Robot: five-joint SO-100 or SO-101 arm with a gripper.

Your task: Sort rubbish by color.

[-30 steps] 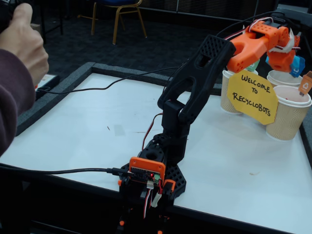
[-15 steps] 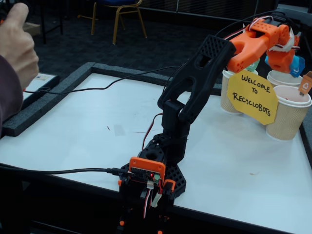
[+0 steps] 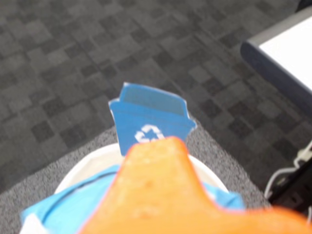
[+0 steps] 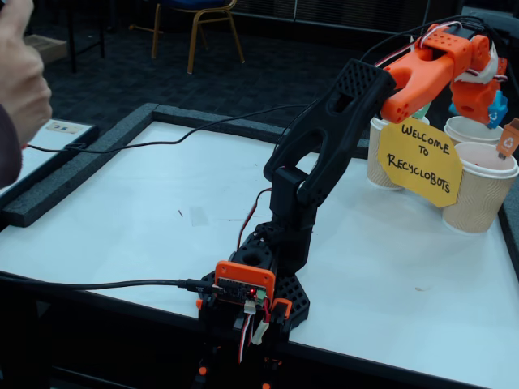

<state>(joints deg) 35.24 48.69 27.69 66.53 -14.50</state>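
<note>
My orange gripper (image 4: 478, 104) hangs at the far right of the fixed view, over the rear beige cup (image 4: 464, 130). Light blue paper rubbish (image 4: 496, 109) sticks out on both sides of the jaw, so the gripper looks shut on it. The wrist view looks down an orange finger (image 3: 156, 195). The same blue rubbish (image 3: 63, 209) spreads under that finger and overlaps the white cup rim (image 3: 87, 165). A blue recycling tag (image 3: 148, 122) stands at the cup's far side. No other rubbish shows.
Two more beige cups (image 4: 377, 162) (image 4: 478, 198) stand at the back right behind a yellow sign (image 4: 420, 160). One carries an orange tag (image 4: 508, 139). A black cable (image 4: 162, 144) crosses the white table. A person's hand (image 4: 16, 73) is at the upper left.
The gripper has shifted slightly over the rear cup with the blue paper still in it. The person's hand has drawn back toward the upper left.
</note>
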